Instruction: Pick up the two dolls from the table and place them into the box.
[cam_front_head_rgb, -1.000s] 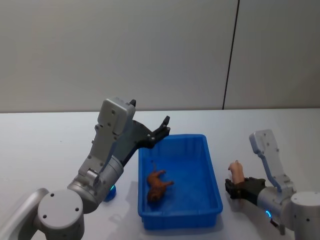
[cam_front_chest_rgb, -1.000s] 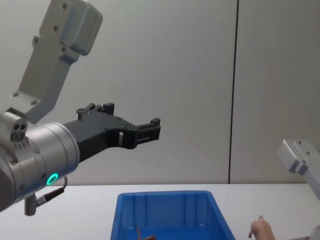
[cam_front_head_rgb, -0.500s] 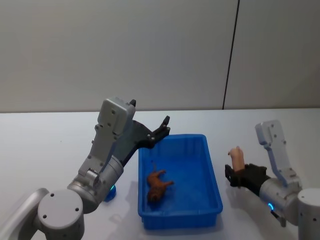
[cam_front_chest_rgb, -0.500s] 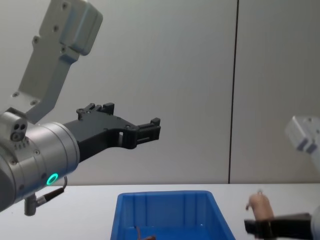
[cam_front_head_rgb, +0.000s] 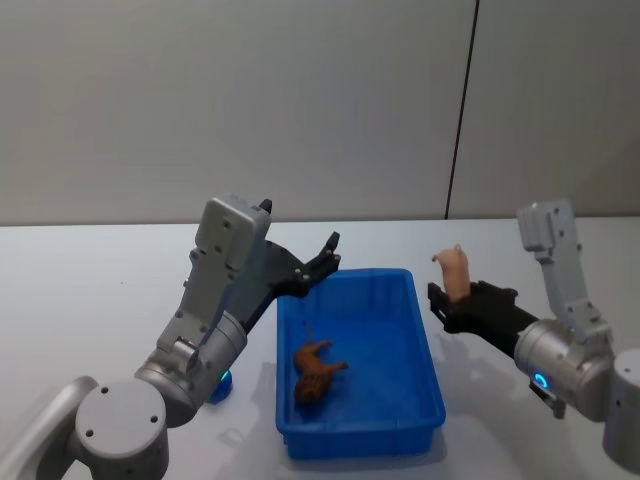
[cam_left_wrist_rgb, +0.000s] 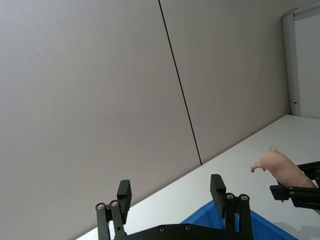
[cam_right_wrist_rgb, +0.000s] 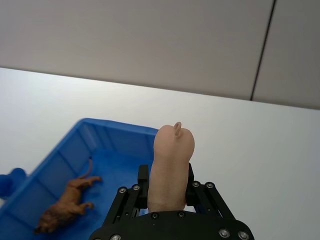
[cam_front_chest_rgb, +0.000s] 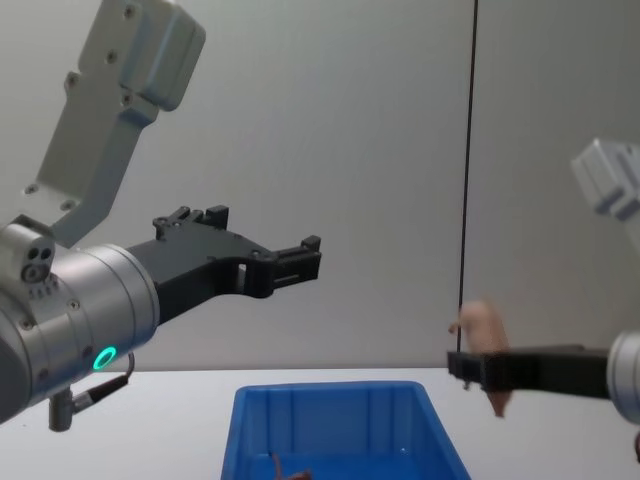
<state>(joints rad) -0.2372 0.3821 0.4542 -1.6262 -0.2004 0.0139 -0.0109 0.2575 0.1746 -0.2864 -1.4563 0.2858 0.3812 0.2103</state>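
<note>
Pinkish-tan doll (cam_front_head_rgb: 455, 270) is clamped upright between the right gripper (cam_front_head_rgb: 446, 300) jaws, raised just right of the box (cam_front_head_rgb: 432, 372).
Orange-brown doll (cam_front_head_rgb: 315, 370) is seen lying inside; the left gripper (cam_front_head_rgb: 328, 255) is held above the box's far-left corner, jaws apart.

Left arm (cam_front_head_rgb: 215, 300) up, elbow bent, forearm slanting toward 1 o'clock. Left gripper (cam_front_head_rgb: 328, 254) high in air, fingers (cam_left_wrist_rgb: 124, 190) spread wide apart. Right arm (cam_front_head_rgb: 562, 305) held in air, forearm reaching toward 10 o'clock. Right gripper (cam_front_head_rgb: 443, 303) clamped on lower half of pinkish doll (cam_front_head_rgb: 455, 270), doll standing upright between fingers.
</note>
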